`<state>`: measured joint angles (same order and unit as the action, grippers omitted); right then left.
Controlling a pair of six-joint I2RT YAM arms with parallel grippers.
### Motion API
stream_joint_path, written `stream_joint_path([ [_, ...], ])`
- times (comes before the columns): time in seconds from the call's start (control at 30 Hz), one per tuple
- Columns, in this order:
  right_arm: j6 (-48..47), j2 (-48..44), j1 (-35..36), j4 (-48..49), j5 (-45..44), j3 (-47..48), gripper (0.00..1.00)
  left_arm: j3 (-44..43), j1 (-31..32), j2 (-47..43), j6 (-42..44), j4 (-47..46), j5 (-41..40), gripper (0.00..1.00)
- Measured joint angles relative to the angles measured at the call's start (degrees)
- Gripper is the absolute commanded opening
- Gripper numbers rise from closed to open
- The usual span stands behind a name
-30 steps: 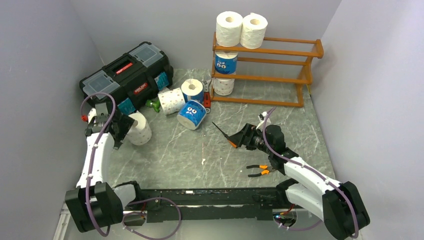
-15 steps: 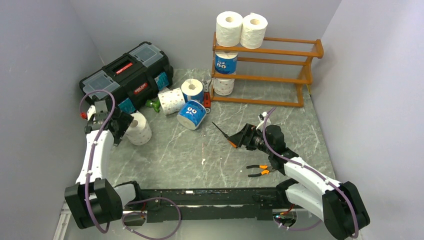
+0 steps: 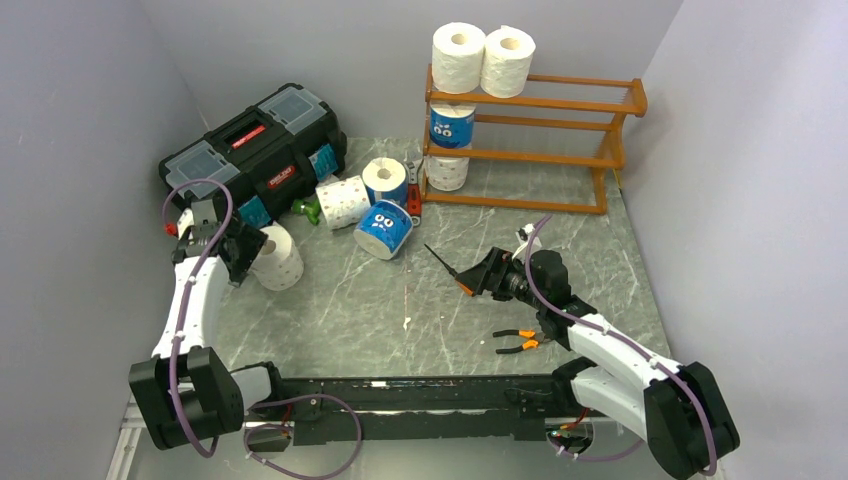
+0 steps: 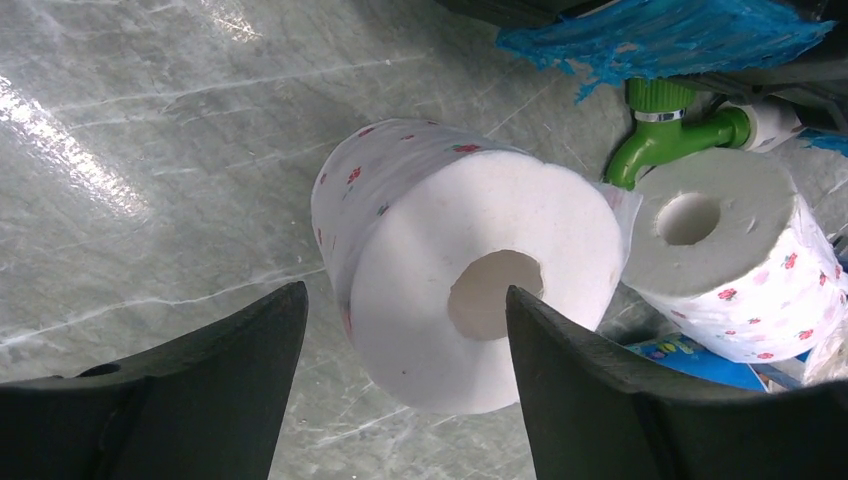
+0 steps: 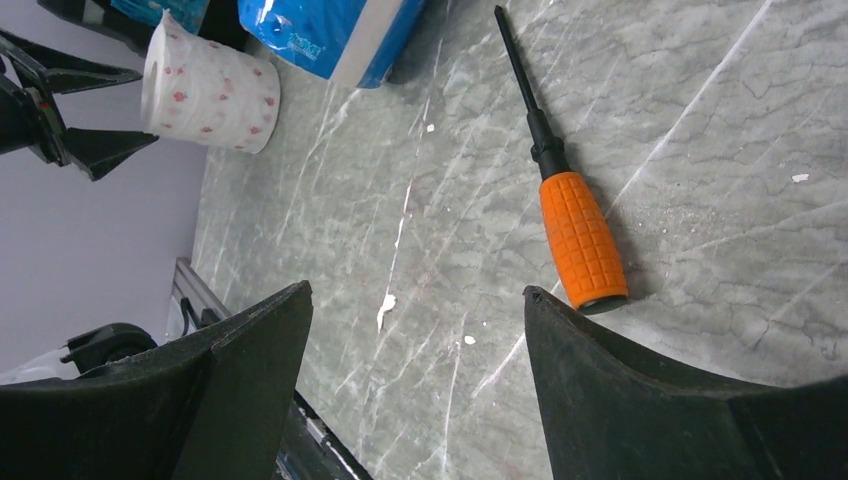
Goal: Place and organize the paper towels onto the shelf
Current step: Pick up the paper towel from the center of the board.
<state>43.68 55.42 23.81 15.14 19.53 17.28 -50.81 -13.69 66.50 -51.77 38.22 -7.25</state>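
The shelf point(image 3: 560, 150) stands at the back right. It holds two white rolls point(image 3: 482, 58) on top, a blue roll point(image 3: 451, 125) on the middle tier and a white roll point(image 3: 447, 172) on the bottom tier. On the table lie a white roll point(image 3: 343, 201), an upright blue roll point(image 3: 385, 182) and a tipped blue roll point(image 3: 384, 229). My left gripper point(image 3: 238, 255) is open, with a white roll point(image 3: 278, 258) just beyond its fingertips. In the left wrist view this roll point(image 4: 470, 290) sits between the open fingers point(image 4: 220, 380). My right gripper point(image 3: 482, 276) is open and empty over bare table.
A black toolbox point(image 3: 255, 150) stands at the back left, with a green fitting point(image 4: 670, 140) by it. An orange-handled screwdriver point(image 5: 580, 230) lies just ahead of the right gripper point(image 5: 415, 300). Orange pliers point(image 3: 520, 343) lie near the right arm. Walls close in on both sides.
My left arm has shifted slightly forward, with the white roll still at its fingertips. The right arm has not moved.
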Motion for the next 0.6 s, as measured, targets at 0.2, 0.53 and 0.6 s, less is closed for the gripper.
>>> stream_joint_path([
  [0.2,0.02,0.79,0.0,0.35,0.02,0.0,0.79,0.74,0.0,-0.02,-0.02,-0.59,0.17,0.72],
  [0.53,0.04,0.83,0.0,0.46,0.02,0.0,0.79,1.68,0.0,0.0,-0.04,-0.72,0.63,0.64],
  [0.6,0.04,0.83,0.0,0.48,0.02,0.0,0.79,1.73,-0.02,0.0,-0.07,-0.74,0.85,0.63],
])
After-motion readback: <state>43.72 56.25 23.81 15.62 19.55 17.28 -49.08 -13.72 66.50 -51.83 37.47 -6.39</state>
